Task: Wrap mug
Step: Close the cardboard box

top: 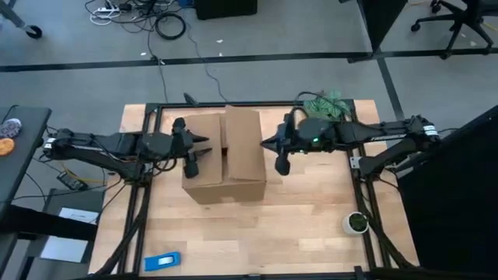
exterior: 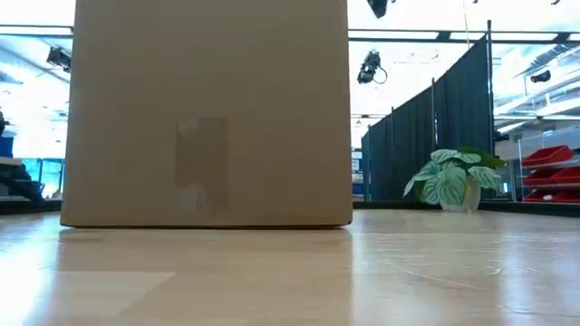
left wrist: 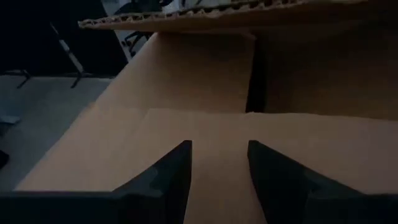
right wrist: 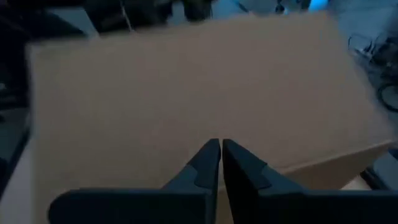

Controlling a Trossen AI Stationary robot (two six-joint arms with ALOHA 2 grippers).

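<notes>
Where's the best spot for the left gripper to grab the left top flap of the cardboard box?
Probably its free edge beside the dark gap in the middle of the cardboard box, coming in from the left over the left top flap. The flap lies nearly flat, so that thin edge is the only part fingers could straddle. The left gripper hovers open above it.

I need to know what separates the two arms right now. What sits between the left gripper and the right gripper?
The cardboard box fills that stretch in the high view, the left gripper at one side, the right gripper at the other.
</notes>
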